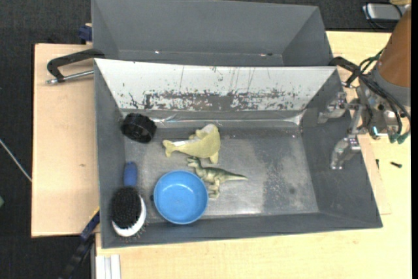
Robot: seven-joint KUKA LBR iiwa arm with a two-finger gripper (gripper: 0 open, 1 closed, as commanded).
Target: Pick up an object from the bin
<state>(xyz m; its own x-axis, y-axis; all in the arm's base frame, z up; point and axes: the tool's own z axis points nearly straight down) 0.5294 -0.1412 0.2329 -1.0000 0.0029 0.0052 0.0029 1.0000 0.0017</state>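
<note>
Over the grey metal bin's (287,187) right wall hangs the gripper (344,140), how open I cannot tell, well apart from the round blue plastic bowl (180,197), green toy dinosaur (219,176) and pale yellow toy whale (196,146) to its left.

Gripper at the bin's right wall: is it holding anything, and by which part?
Nothing is held. The gripper hangs over the bin's right wall, only bare grey metal between its open fingers; the blue bowl and black brush lie at the left.
</note>
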